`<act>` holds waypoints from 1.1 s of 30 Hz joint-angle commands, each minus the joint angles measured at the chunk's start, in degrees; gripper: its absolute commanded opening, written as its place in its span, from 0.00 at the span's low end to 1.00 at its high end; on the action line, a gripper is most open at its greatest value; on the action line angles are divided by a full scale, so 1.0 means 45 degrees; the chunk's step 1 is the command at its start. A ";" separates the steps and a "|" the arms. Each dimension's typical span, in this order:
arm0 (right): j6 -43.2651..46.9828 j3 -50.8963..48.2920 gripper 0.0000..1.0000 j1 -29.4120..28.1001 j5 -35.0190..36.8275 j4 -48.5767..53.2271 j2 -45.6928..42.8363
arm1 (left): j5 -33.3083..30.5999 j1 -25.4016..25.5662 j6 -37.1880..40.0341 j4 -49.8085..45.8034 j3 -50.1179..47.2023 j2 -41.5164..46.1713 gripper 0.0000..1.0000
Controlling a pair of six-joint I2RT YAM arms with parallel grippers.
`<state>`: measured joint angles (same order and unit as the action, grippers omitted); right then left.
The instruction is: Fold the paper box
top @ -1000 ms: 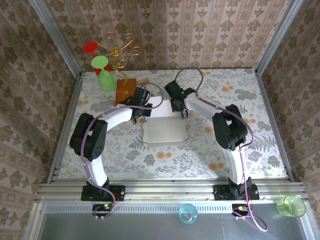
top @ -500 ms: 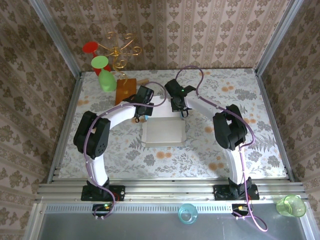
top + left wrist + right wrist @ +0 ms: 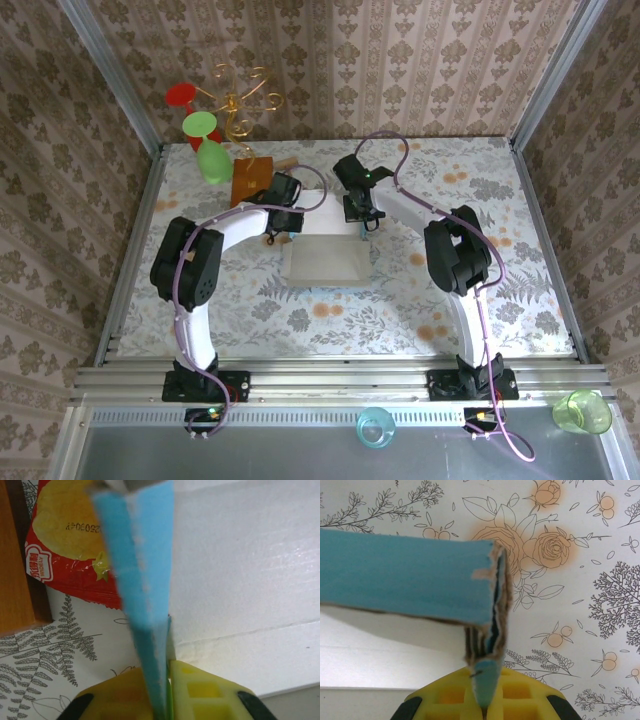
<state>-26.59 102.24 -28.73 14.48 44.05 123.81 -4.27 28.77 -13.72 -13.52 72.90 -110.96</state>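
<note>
The paper box (image 3: 325,262) lies mid-table, white inner side up, a shallow rectangle with its far edge raised. My left gripper (image 3: 283,228) is shut on the box's far-left blue wall (image 3: 145,580), which stands upright between the yellow fingers (image 3: 200,692). My right gripper (image 3: 364,222) is shut on the far-right corner, where a blue flap (image 3: 405,577) and frayed layered edges (image 3: 492,630) are pinched between its yellow fingers (image 3: 450,697). The white inner panel (image 3: 240,555) spreads to the right in the left wrist view.
An orange-brown wooden board (image 3: 250,178) leans at the back left. A red snack packet (image 3: 70,535) lies beside it under the left arm. A gold stand with red and green glasses (image 3: 215,125) stands behind. Two cups (image 3: 376,428) (image 3: 582,411) sit on the near rail.
The left gripper has come down a little, and the right one has hardly moved. The box looks about as flat and wide as one second ago.
</note>
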 commanded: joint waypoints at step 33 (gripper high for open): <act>0.0075 0.1292 0.00 0.0113 -0.0756 0.1358 0.0951 | 0.1424 -0.0316 -0.0438 -0.1867 0.0967 0.0756 0.57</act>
<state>-26.96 106.15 -28.36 11.90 47.35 125.91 -3.64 28.25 -17.10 -23.09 78.02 -109.19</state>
